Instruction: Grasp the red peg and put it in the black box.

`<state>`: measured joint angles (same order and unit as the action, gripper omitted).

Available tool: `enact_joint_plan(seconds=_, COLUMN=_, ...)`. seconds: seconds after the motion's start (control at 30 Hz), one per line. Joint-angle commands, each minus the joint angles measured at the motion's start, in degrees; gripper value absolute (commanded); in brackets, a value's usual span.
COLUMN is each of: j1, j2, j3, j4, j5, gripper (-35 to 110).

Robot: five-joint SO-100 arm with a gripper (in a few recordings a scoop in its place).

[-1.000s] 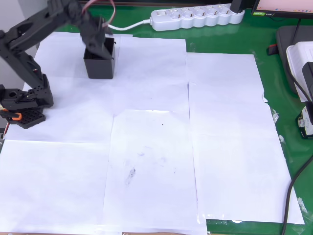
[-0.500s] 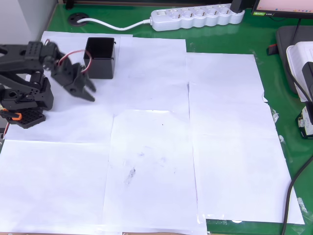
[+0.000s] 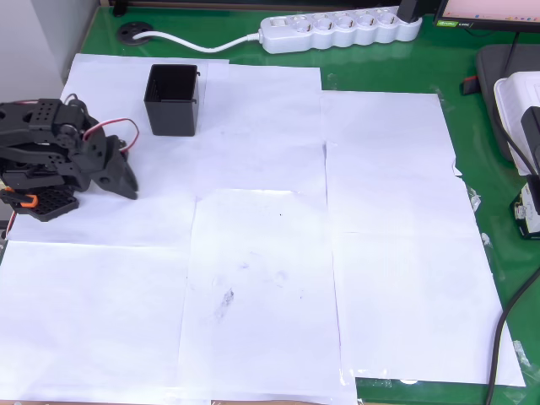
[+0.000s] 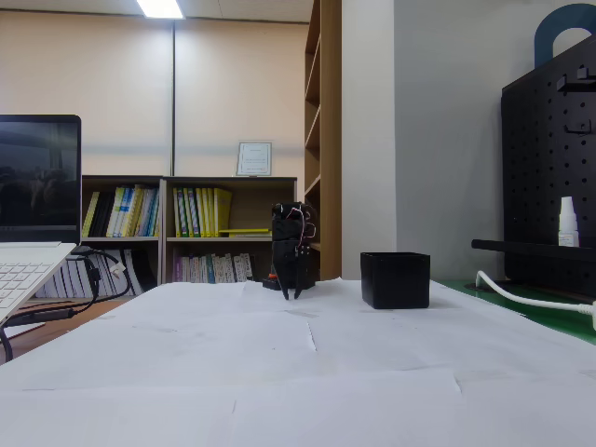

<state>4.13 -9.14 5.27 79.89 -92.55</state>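
Observation:
The black box (image 3: 173, 118) stands upright on the white paper at the upper left of the overhead view, and to the right of the arm in the fixed view (image 4: 396, 279). Its inside is dark, and the red peg is hidden or out of view. My gripper (image 3: 128, 189) is folded back close to the arm's base, below and left of the box and well apart from it. Its fingers look shut with nothing between them. In the fixed view the gripper (image 4: 295, 292) points down at the paper, left of the box.
The arm's black base block (image 3: 42, 202) sits at the left edge. A white power strip (image 3: 337, 29) with its cable lies along the back. Devices and a black cable (image 3: 506, 321) line the right edge. White paper sheets (image 3: 270, 253) cover the green mat.
The arm has pulled away from above the black box, swung down and left, and folded up near its base. The box has stayed in place.

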Motion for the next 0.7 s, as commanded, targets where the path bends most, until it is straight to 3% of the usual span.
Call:
enact_joint_plan(seconds=0.0, j1=1.14, j2=-1.41, j3=0.7, j4=5.89, j5=-0.44, gripper=1)
enact_joint_plan(seconds=0.67, j1=0.62, j2=-1.41, j3=0.7, j4=6.42, j5=2.55, gripper=0)
